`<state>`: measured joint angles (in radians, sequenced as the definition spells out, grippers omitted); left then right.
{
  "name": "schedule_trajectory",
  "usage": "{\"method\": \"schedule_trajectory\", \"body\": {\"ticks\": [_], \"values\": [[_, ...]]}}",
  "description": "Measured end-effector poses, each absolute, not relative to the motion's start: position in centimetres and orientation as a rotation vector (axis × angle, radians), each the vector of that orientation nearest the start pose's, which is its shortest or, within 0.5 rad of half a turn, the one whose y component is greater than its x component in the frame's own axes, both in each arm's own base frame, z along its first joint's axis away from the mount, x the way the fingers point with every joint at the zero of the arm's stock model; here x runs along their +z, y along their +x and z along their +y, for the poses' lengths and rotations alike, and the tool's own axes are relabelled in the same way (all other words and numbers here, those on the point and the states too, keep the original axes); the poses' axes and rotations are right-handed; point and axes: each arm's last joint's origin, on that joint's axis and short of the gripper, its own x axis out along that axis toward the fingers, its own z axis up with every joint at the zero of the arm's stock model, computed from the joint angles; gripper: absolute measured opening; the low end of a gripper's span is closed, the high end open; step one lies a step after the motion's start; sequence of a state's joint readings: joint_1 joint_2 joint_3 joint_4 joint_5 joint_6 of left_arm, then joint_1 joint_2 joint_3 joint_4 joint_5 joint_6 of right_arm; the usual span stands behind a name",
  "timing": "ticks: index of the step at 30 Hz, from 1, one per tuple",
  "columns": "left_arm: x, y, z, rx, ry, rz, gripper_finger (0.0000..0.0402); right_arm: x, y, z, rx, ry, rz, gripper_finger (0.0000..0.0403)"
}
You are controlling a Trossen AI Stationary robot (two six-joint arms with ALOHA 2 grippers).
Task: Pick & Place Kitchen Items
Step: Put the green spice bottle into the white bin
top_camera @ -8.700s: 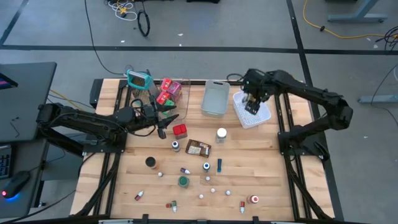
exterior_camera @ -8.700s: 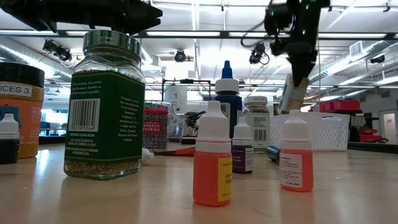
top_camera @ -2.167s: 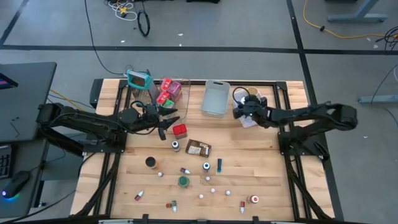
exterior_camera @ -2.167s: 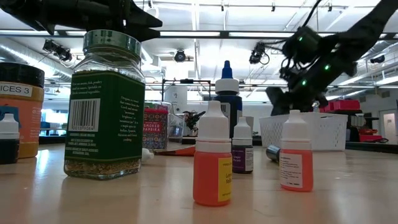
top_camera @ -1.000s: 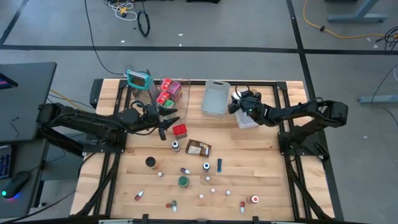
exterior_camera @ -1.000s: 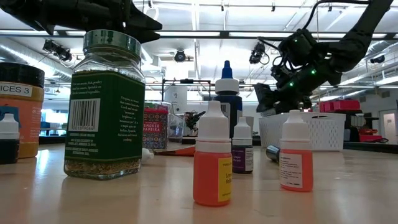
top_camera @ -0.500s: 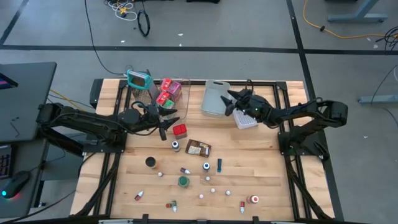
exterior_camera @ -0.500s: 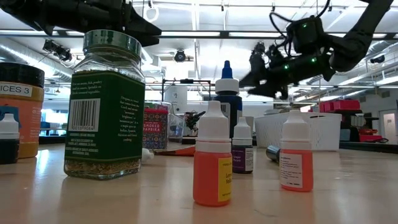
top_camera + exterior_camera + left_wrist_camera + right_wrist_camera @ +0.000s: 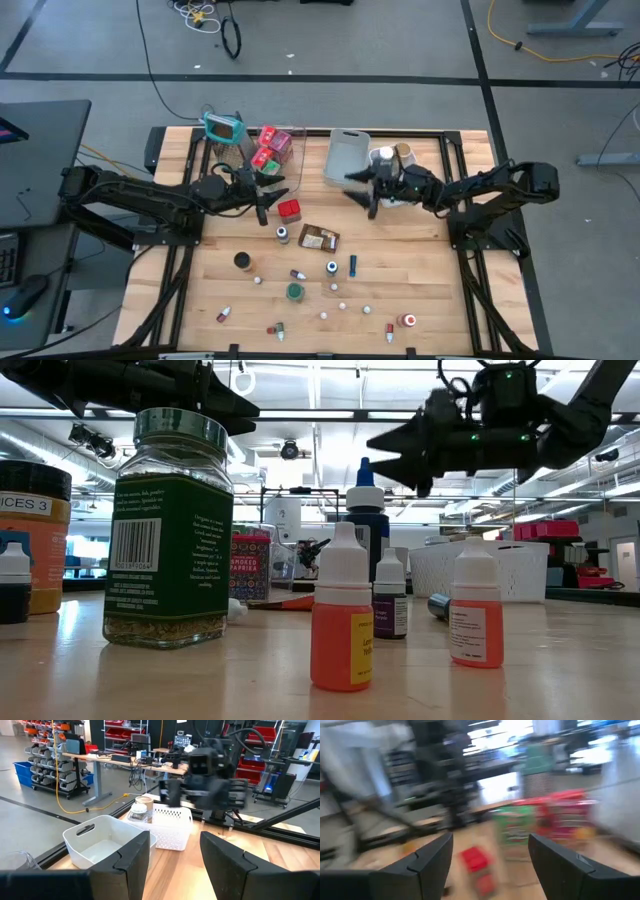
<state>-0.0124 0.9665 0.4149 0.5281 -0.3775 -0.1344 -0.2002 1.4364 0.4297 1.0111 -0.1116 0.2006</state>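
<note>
Empty, parted pincer (image 9: 490,862) faces blurred red box (image 9: 476,858).

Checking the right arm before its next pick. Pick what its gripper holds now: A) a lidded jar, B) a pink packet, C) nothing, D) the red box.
C: the right gripper has its fingers spread with nothing between them, and the red box sits untouched on the table.
</note>
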Motion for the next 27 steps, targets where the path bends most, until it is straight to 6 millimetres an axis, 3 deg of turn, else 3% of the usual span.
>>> {"method": "schedule_trajectory", "body": {"ticks": [6,12,18,27], "values": [[24.1,20.5,0.7,0.338,-0.142,-0.002,0.0183,19.1,26.2,-1.9,0.138,0.197,0.009,0.0268],[24.1,20.7,0.0,0.095,-0.151,0.016,0.0183,19.0,26.2,0.0,0.207,0.122,0.010,0.0268],[24.1,20.6,-1.8,-0.183,-0.209,0.041,0.0183,18.7,26.2,0.5,0.211,0.110,0.042,0.0268],[24.1,20.5,-6.1,-0.375,-0.157,0.008,0.0183,18.7,26.2,0.5,0.212,0.018,0.035,0.0268]]}}
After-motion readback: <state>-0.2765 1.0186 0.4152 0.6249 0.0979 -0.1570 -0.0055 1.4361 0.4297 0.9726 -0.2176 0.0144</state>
